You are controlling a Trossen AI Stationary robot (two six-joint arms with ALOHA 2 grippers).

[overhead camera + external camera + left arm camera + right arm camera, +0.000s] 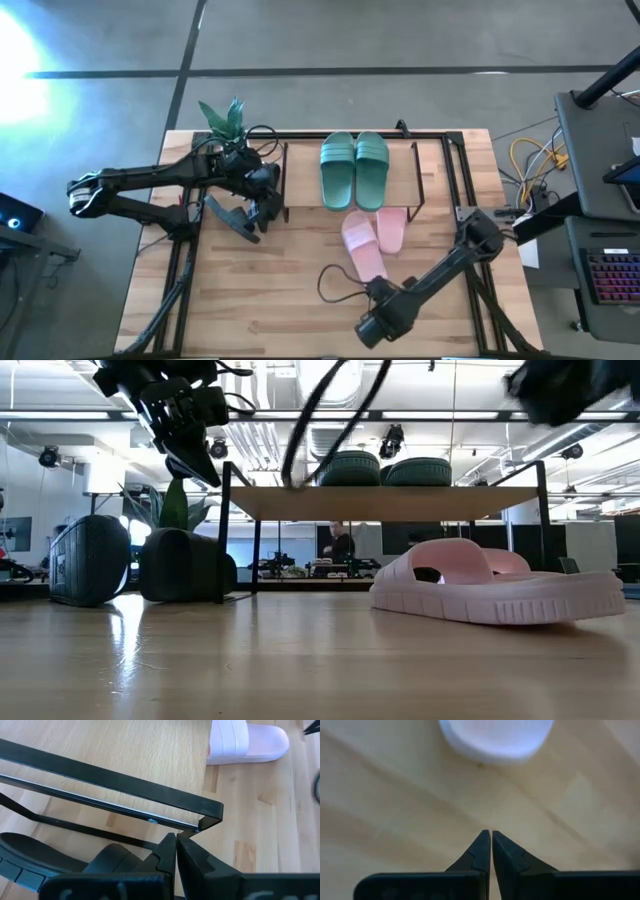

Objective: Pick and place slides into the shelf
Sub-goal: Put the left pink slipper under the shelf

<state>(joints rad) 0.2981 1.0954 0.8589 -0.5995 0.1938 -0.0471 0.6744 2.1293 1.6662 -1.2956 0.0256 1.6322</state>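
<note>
The shelf (430,140) stands at the far middle of the wooden bench (250,300), its thin black frame carrying a light wooden top board. On that board the dark green pair of slides (354,170) lies side by side, touching, toes pointing toward the far edge of the bench. In the low view the green pair shows as two dark rounded shapes on top of the board.

The pale pink pair sits on the bench just in front of the shelf. One pink slide (361,245) lies tilted, reaching toward the near edge of the bench; the other pink slide (391,228) lies beside it, closer to the shelf, and the two touch or nearly touch. In the low view the nearer pink one rests flat on the bench, the second partly hidden behind it.

The black pair of slides (135,560) stands on edge at the left of the shelf, just outside its frame, near a small green plant (224,117).

The right gripper (487,845) hovers above the bare bench just short of the heel of the tilted pink slide, its fingers pressed together and holding nothing. A loose black cable (335,285) loops in the air beside that arm.

The left gripper (176,847) hangs over the left end of the shelf, above the corner of its black frame and the black slides, fingers closed on nothing.
</note>
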